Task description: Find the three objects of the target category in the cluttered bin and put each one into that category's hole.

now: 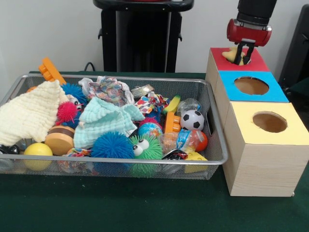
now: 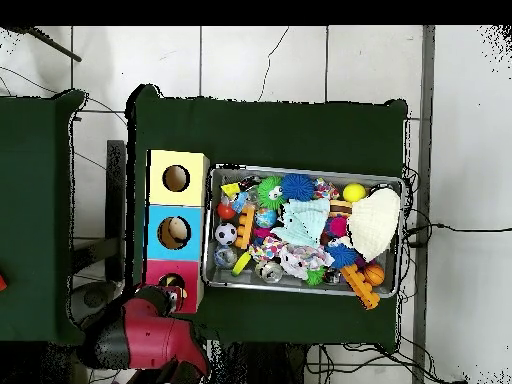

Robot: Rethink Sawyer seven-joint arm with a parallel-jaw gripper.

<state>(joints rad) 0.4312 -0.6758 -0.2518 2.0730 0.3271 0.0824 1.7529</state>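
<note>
right now my claw [image 1: 243, 54] hangs over the red box [image 1: 258, 62], the far one in a row of three, and it is clamped on a small yellow toy [image 1: 233, 53] held right at the mouth of the red hole. in the overhead view the claw [image 2: 174, 294] sits at that same red end, beside the blue box [image 2: 155, 232] and the yellow box [image 2: 157, 166].

the worry from here is the drop. the toy looks to sit at the hole's left edge, towards the bin, not square over it, so if i let go like this it could catch on the rim, tip onto the red top and slide off to the desk [image 1: 145, 208]. it may also cling to one finger, since it looks soft, and come back up with me. i cannot see how much of the hole is clear under it.

my arm comes down steeply from above, wrist near vertical, the red wrist housing just above the fingers, fingers pointing down at the box.

the wire bin [image 1: 212, 159] stands just beside the boxes, full of toys and cloths; which of those belong to my category i cannot tell.
</note>
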